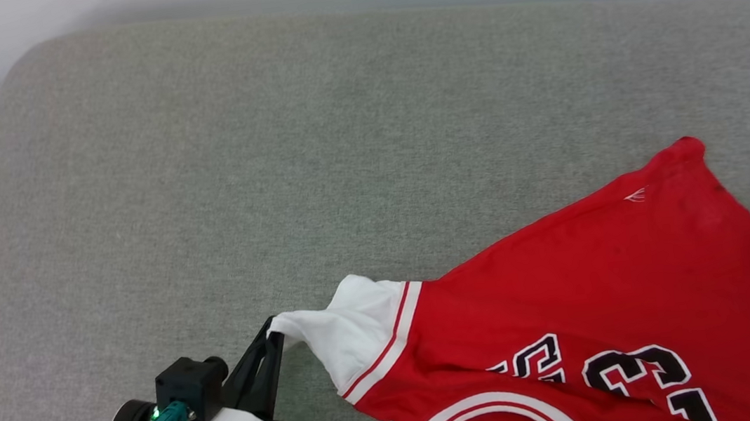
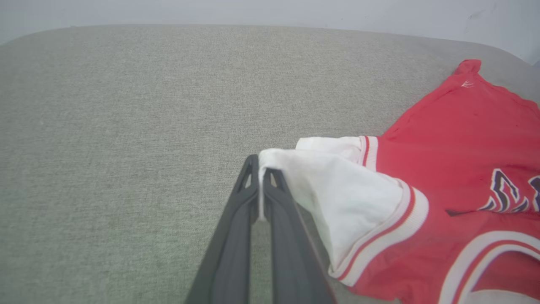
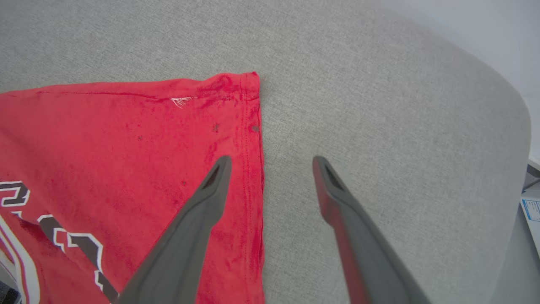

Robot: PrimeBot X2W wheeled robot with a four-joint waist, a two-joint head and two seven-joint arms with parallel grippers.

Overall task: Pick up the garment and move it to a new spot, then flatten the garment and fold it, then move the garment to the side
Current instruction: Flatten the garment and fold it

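Head view: the garment [image 1: 569, 301] lies on the grey fabric counter [image 1: 234, 149] at the lower right, its red body spread loosely and running off the frame's bottom. The left claw [image 1: 274, 329] is pinching the tip of the white sleeve [image 1: 353, 326] and drawing it out to the left.

Left wrist view: the fingers are pressed together on a thin edge of the sleeve, which is still puckered and part-folded.

Right wrist view: the right claw [image 3: 272, 162] hangs spread over the red hem edge [image 3: 253, 169] – one finger above cloth, one above bare counter – gripping nothing.

This looks like the flattening step. Next, the right claw should probably close on the hem so both can pull the shirt taut.
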